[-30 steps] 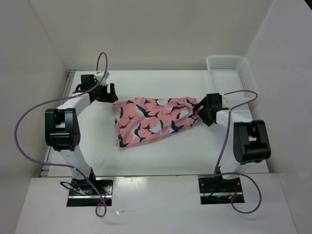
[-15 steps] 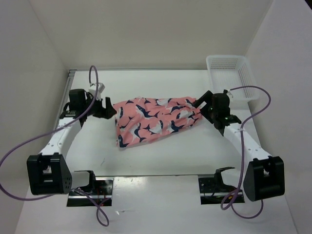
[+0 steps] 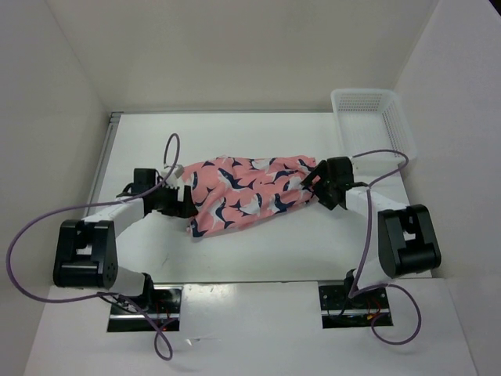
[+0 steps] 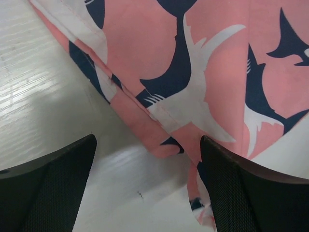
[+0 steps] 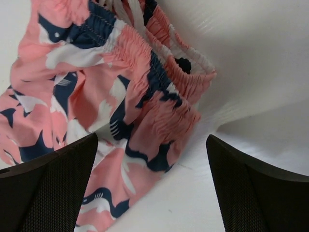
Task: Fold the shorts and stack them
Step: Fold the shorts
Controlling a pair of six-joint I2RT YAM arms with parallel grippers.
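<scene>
The salmon-pink shorts with navy-and-white shark print lie crumpled flat across the middle of the table. My left gripper sits low at their left edge, open, with a hem corner of the shorts lying between its fingers and the table showing below. My right gripper is low at the right end, open, straddling the gathered elastic waistband of the shorts. Neither gripper holds the fabric.
A white mesh basket stands at the back right corner. Purple cables loop off both arms. White walls close in the table on three sides.
The left gripper has come down, while the right gripper has barely moved. The left gripper moved toward the front along the shorts' left edge. Both grippers have opened wider. The shorts have not moved.
</scene>
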